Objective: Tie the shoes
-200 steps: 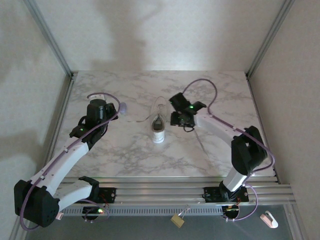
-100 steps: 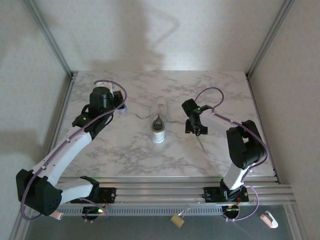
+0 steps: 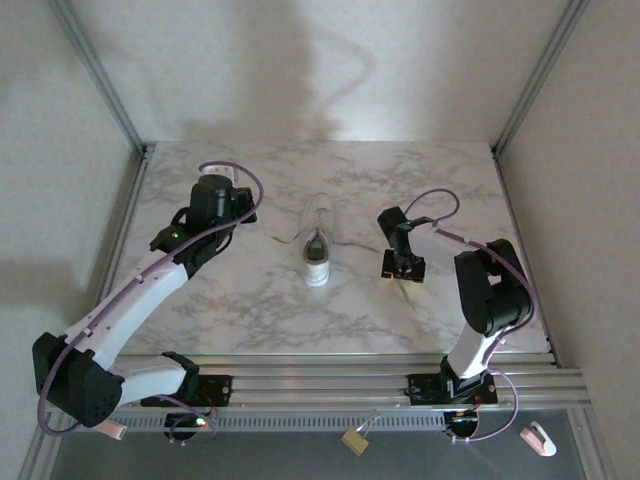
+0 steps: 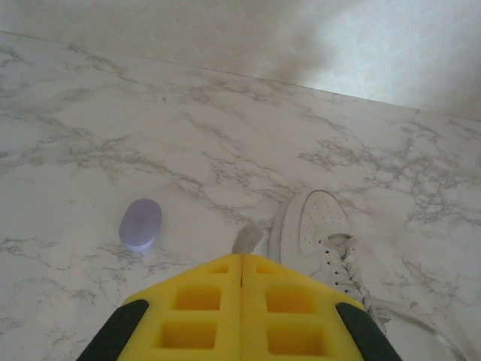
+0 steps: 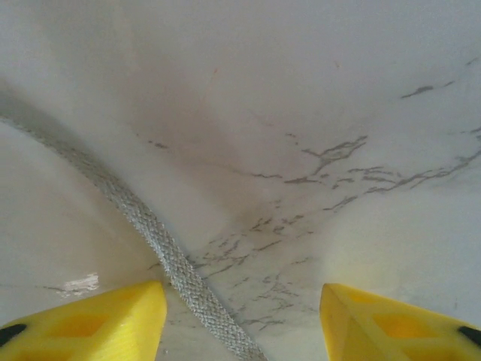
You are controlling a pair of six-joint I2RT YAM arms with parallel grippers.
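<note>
1. Marble-patterned tabletop (image 3: 250,310) with plain white walls around it carries everything, and both arms reach in from its near edge.
2. The white sneaker (image 3: 317,250) sits near the middle of the tabletop between the two arms. Its toe points to the far wall and its heel is on the near side. It is untied, with a lace trailing off to each side.
3. The left end effector (image 4: 242,259) is just left of the sneaker with its fingers pressed together. The end of the left lace (image 4: 246,239) pokes out from between the tips, so it looks pinched there.
4. The right end effector (image 5: 242,301) hangs low over the tabletop, right of the sneaker, with its fingers moderately apart. The right lace (image 5: 150,226) lies on the marble between them, nearer one finger, and is not gripped.
5. A small round purple object (image 4: 140,223) lies left of the toe, apart from it.
6. Handling, as a judgement:
   - The sneaker looks light and would likely slide on the smooth marble under a one-sided pull, so tension should be balanced.
   - The laces are soft, limp woven cord that will sag and twist.
   - Each lace is best pinched near its free end.
7. The next move probably calls for the right fingers to close on their lace.
</note>
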